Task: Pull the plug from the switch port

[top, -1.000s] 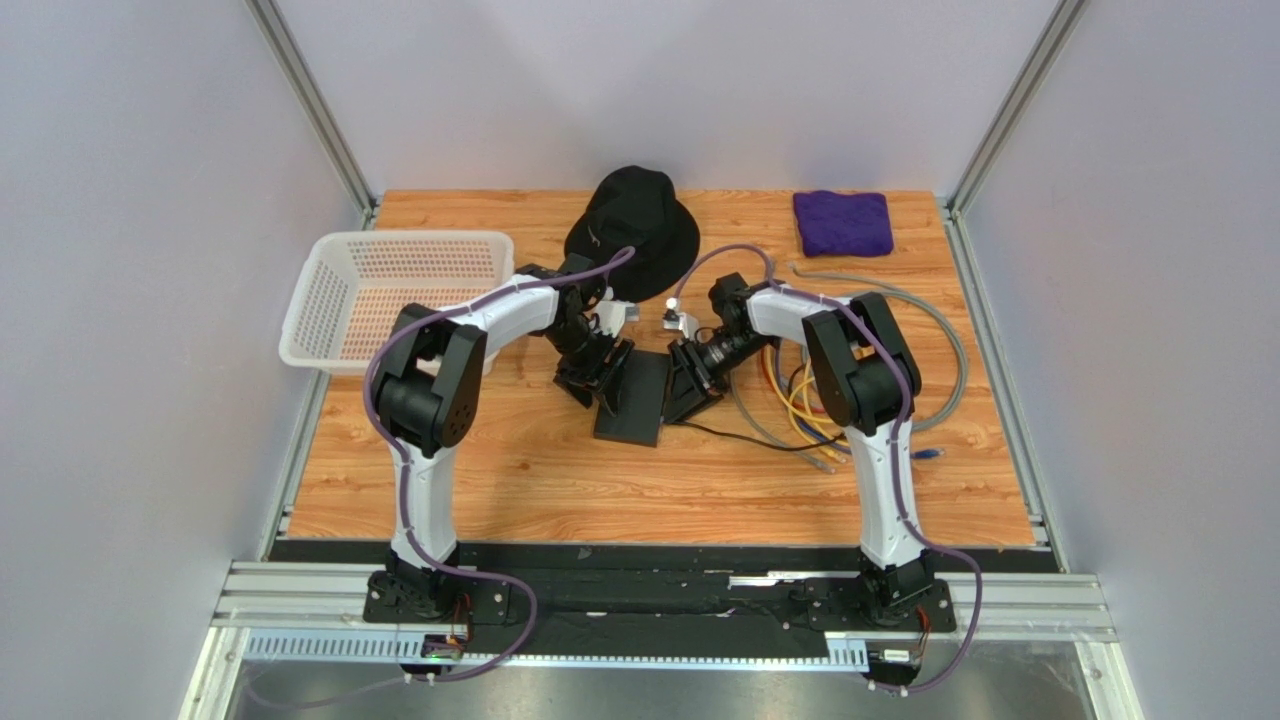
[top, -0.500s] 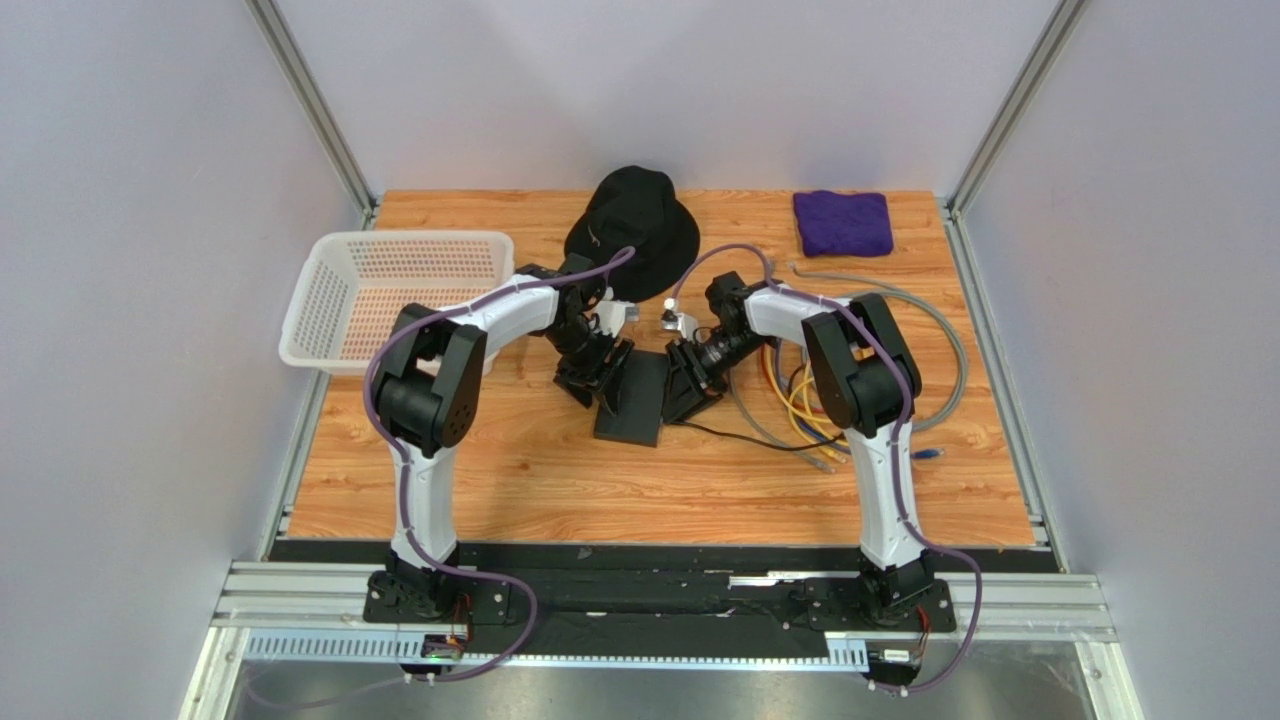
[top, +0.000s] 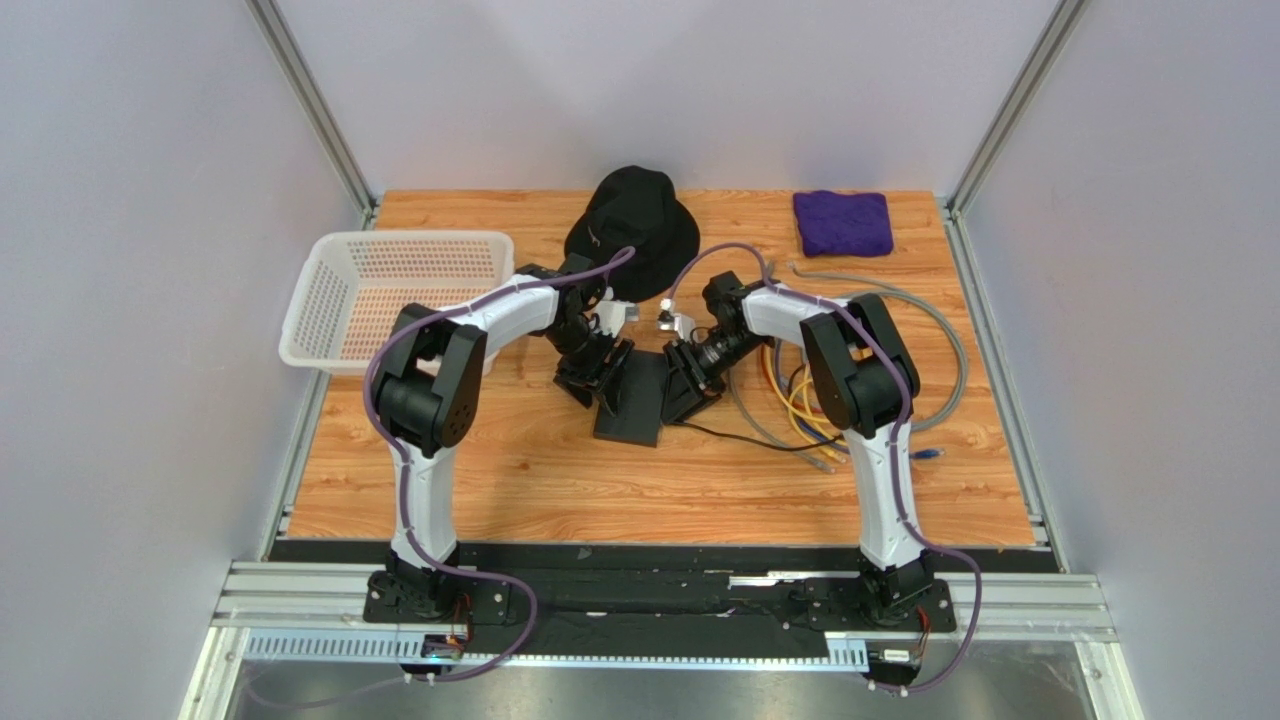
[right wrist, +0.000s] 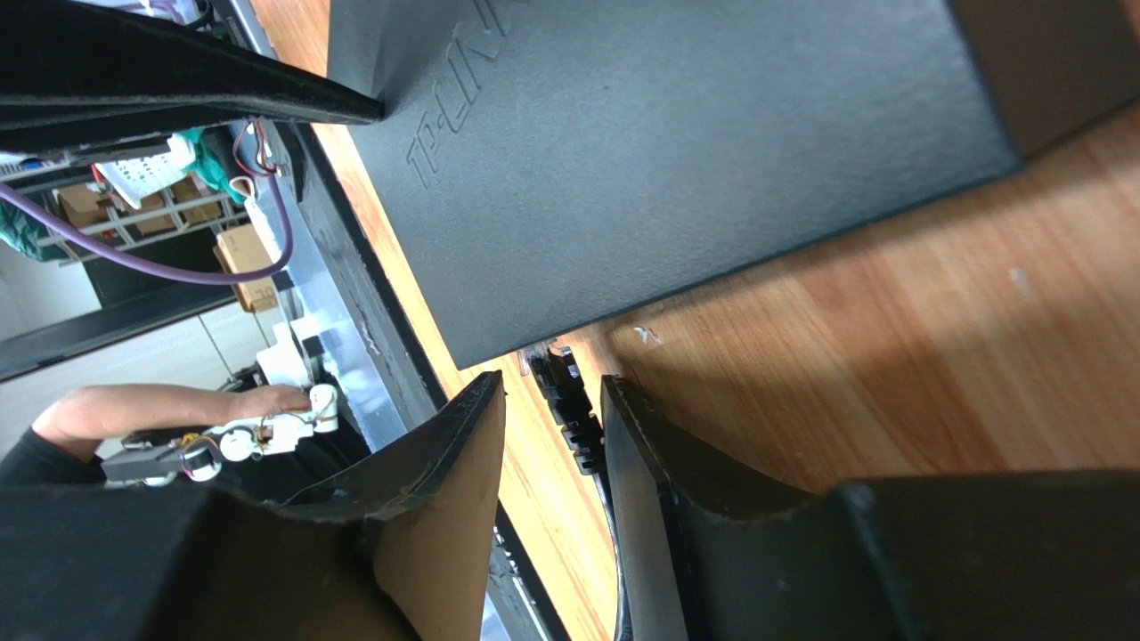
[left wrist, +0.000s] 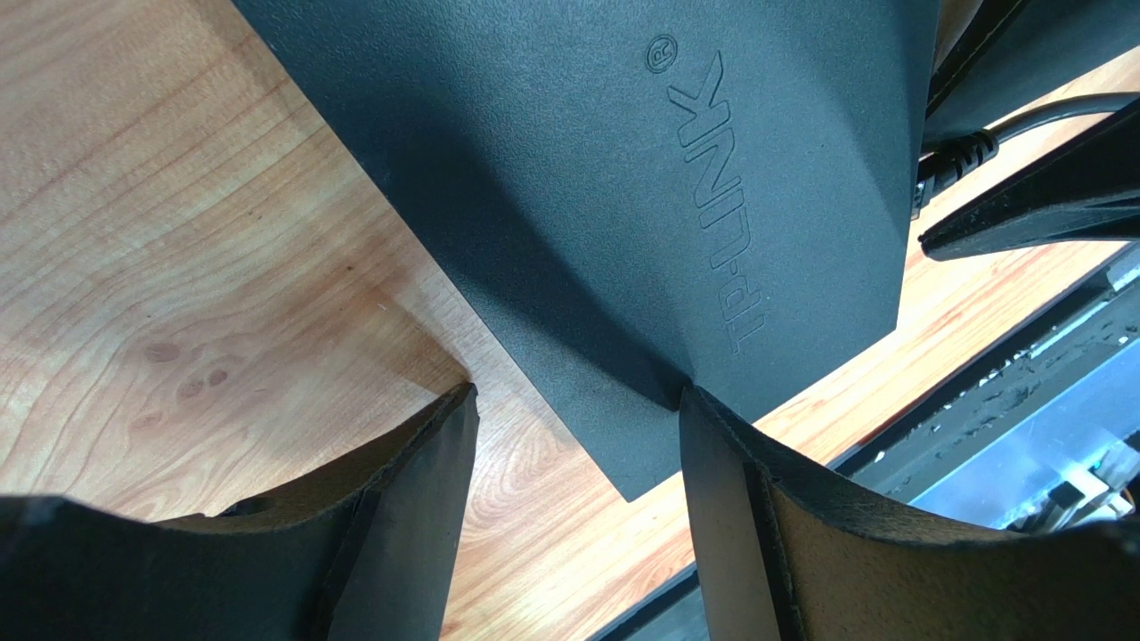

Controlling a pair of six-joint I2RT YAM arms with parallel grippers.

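The switch (top: 634,399) is a flat matte-black box lying mid-table; it also shows in the left wrist view (left wrist: 642,174) and the right wrist view (right wrist: 696,147). A black plug (right wrist: 573,407) with a thin black cable (top: 736,435) sits at its right edge, also seen in the left wrist view (left wrist: 953,160). My left gripper (top: 601,369) (left wrist: 576,395) is open over the switch's left edge, one fingertip on the switch's top, the other over the table. My right gripper (top: 691,384) (right wrist: 551,378) is narrowly open with the plug between its fingers, against one finger.
A white basket (top: 394,297) stands at the left. A black bucket hat (top: 634,225) lies behind the grippers, a purple cloth (top: 843,221) at the back right. A grey cable loop (top: 944,342) and yellow cables (top: 796,399) lie right of the switch.
My right gripper has barely moved. The left gripper and the switch have not visibly moved.
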